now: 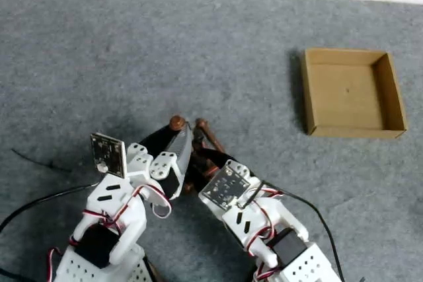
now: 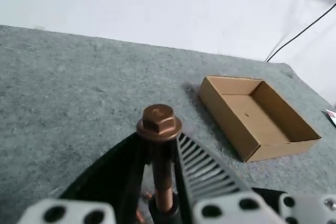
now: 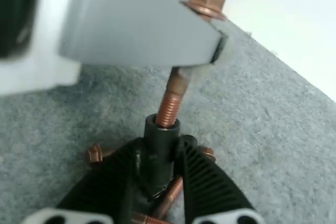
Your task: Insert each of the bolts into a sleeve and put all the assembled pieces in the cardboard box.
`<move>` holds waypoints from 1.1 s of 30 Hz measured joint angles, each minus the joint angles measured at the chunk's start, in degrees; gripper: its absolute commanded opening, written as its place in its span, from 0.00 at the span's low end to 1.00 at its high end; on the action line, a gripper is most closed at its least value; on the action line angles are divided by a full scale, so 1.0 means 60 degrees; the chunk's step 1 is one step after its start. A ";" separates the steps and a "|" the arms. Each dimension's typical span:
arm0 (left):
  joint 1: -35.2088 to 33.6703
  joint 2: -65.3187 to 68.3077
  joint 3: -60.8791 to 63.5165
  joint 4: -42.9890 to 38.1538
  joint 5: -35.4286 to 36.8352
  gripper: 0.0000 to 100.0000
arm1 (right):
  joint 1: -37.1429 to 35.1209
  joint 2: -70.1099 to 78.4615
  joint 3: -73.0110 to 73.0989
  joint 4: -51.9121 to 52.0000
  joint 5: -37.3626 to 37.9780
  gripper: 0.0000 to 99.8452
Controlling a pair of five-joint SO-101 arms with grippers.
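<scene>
Near the grey mat's point(image 1: 99, 44) middle: left gripper point(image 2: 160, 153) clamped on one bolt point(image 2: 159, 123), head up, so its threads point down into a sleeve point(image 3: 161, 141). Right gripper point(image 3: 160, 158) pinches the sleeve upright. The thread tip is just inside the bore. Loose bolts point(image 3: 96, 153) lie beneath: four counted, possibly more hidden. One cardboard box point(image 1: 309, 97), empty, sits farther back by the right edge.

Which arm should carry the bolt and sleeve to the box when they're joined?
Probably right. The right gripper is shut on the sleeve, the bolt pokes into it, and the cardboard box lies on that arm's side. The left gripper only needs to release the bolt.
</scene>
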 measured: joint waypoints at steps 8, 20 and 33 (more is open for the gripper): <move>0.0015 0.0000 0.0366 0.0000 0.0000 0.00 | 0.0000 0.0000 0.0000 0.0000 0.0000 0.00; 0.1114 0.0000 0.0718 0.1026 0.0000 0.00 | 0.0249 -0.0029 0.0000 -0.0015 -0.0015 0.00; 0.0908 0.0000 0.0703 0.1026 0.0000 0.00 | 0.0264 -0.0029 0.0000 -0.0015 -0.0015 0.01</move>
